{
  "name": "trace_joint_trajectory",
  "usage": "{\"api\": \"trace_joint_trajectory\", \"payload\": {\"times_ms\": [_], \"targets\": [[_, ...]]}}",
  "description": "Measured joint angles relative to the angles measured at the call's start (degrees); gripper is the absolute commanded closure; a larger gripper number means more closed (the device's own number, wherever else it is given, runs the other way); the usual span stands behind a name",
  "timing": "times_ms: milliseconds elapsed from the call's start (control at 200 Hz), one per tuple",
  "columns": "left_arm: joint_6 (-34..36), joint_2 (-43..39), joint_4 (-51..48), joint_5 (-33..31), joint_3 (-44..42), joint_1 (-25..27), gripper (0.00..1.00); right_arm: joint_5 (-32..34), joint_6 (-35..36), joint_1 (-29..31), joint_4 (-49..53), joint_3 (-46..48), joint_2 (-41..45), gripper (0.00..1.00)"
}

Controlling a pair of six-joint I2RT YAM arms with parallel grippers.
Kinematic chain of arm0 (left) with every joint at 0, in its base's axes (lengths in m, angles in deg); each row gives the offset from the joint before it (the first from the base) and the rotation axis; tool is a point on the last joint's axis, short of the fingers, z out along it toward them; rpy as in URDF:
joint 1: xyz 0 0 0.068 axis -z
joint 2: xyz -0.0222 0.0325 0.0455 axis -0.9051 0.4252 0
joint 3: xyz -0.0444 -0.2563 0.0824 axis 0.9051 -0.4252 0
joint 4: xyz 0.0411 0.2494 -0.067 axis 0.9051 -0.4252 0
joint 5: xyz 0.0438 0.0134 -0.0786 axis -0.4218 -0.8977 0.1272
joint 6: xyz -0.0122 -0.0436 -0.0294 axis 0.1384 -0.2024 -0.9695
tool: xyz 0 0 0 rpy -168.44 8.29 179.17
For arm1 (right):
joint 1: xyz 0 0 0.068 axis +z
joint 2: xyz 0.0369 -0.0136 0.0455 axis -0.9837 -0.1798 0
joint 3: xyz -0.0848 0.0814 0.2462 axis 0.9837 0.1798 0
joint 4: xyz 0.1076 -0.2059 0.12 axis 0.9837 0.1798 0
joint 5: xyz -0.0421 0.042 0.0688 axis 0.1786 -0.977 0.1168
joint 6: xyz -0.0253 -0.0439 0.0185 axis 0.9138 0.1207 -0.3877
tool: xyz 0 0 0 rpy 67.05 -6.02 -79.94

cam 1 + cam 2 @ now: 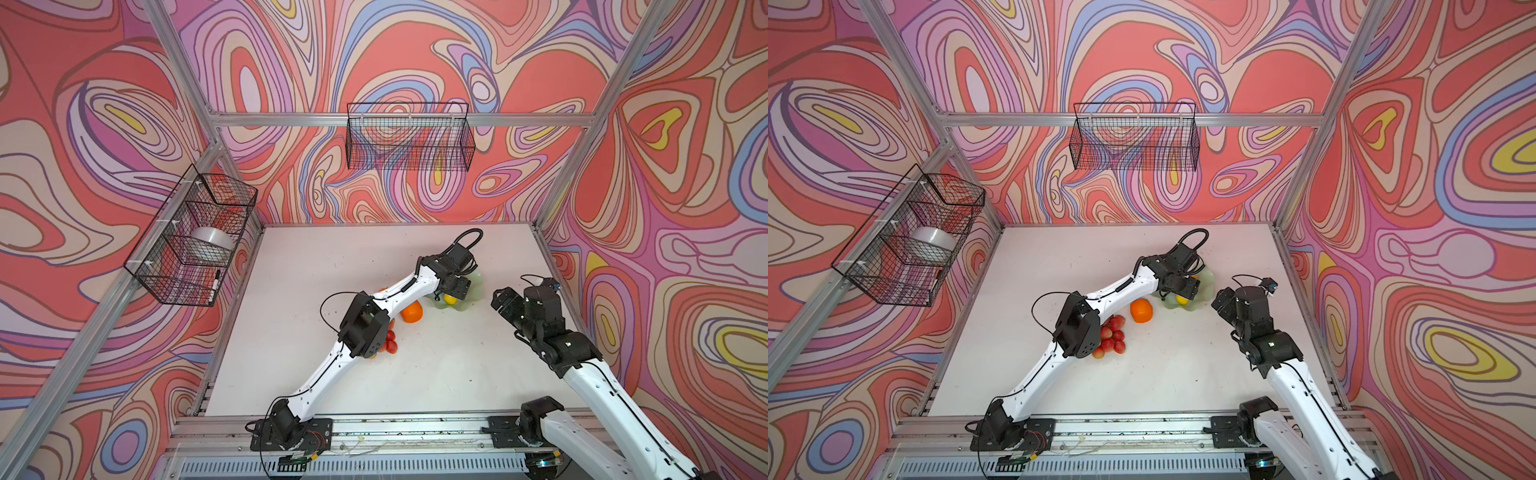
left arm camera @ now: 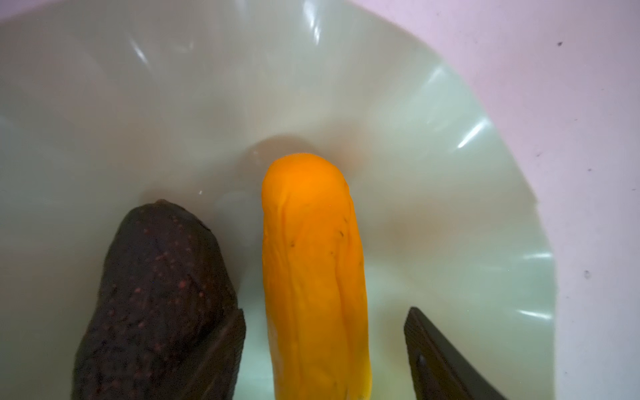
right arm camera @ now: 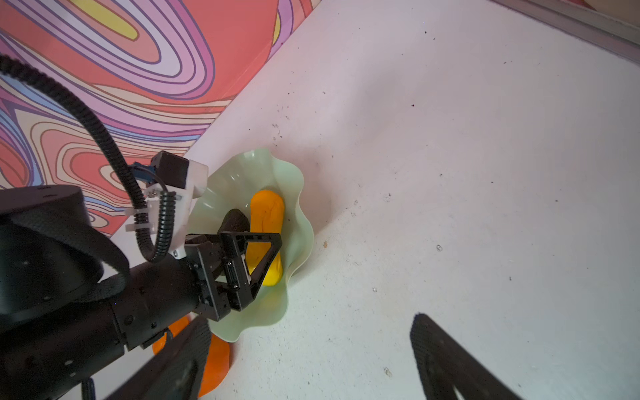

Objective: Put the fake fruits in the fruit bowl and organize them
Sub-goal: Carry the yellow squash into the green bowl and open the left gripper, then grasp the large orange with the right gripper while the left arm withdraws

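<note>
The fruit bowl [image 3: 298, 194], pale green with a wavy rim, is set on the table [image 1: 332, 270] right of its middle. Two fruits are held in it: the elongated yellow-orange fruit [image 2: 311, 259] and the dark bumpy avocado [image 2: 162, 284], laid side by side. The left tool [image 2: 325, 311] is lowered into the bowl with its jaws spread on either side of the yellow-orange fruit; a gap is seen on each side, so nothing is gripped. The right tool [image 3: 313, 318] is held wide and empty near the bowl. An orange [image 1: 1140, 311] is seen lying on the table close to the bowl's rim, and the cluster of small red balls [image 1: 1113, 334] lies farther off, partly hidden by the left arm. On the left wall a wire basket [image 1: 166, 266] with compartments is hung. A white round bowl [image 1: 210, 245] is kept in its middle compartment and a marker [image 1: 215, 284] in the nearest one, its print too small to be read. A second wire basket [image 1: 409, 137] is hung on the back wall.
</note>
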Motion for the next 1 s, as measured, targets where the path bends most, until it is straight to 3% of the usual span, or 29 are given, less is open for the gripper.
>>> {"api": "trace_joint_trajectory", "payload": {"times_ms": [215, 391, 491, 626, 706, 816, 996], "targets": [[0.55, -13.88, 3.8, -0.09, -2.8, 0.0, 0.25, 0.59, 4.61, 0.0, 1.27, -6.08, -2.82, 0.13], [3.85, -30.01, 9.05, -6.08, -7.67, -0.02, 0.25, -2.08, 7.28, 0.17, 1.44, -7.48, -4.63, 0.19], [5.68, -41.59, 13.42, -11.04, -20.17, -0.74, 0.23, -3.15, 7.98, 2.6, 1.9, -10.64, -10.69, 0.21], [6.38, -57.16, 18.75, -17.22, -42.95, -4.98, 0.21, -0.22, 7.23, 14.27, 3.74, -16.41, -21.29, 0.2], [4.35, -64.89, 19.63, -18.58, -55.04, -10.8, 0.18, -0.28, 6.1, 20.65, 3.89, -19.1, -27.26, 0.2], [0.81, -73.48, 19.58, -18.78, -68.61, -20.13, 0.09, -1.68, 4.39, 24.52, 3.89, -21.55, -34.71, 0.18], [-3.61, -82.88, 18.86, -17.44, -81.48, -29.31, 0.05, -3.15, 2.54, 27.71, 4.87, -26.56, -45.27, 0.14]]}}
